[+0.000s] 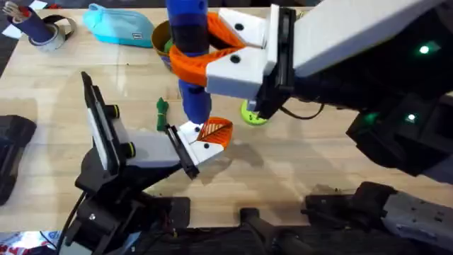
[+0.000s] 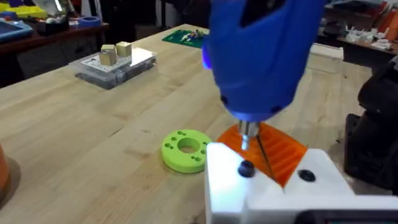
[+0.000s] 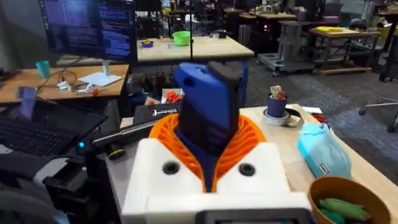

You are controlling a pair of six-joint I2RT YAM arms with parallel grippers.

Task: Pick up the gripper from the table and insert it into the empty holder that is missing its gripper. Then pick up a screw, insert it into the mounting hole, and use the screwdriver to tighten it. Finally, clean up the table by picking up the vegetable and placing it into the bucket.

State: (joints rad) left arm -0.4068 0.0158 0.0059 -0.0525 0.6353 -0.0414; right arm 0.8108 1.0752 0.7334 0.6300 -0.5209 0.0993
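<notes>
Two orange pads of my right claw (image 1: 205, 60) pinch the blue screwdriver (image 1: 190, 53), which stands upright with its tip held below my grip just above a screw beside the small orange gripper (image 1: 214, 132). That gripper sits in the holder (image 1: 141, 145), underneath my claw. Beyond my claw stands the bucket (image 3: 342, 196) with something green inside. Just beside the screwdriver's tip lies the slim green vegetable (image 1: 163, 112).
</notes>
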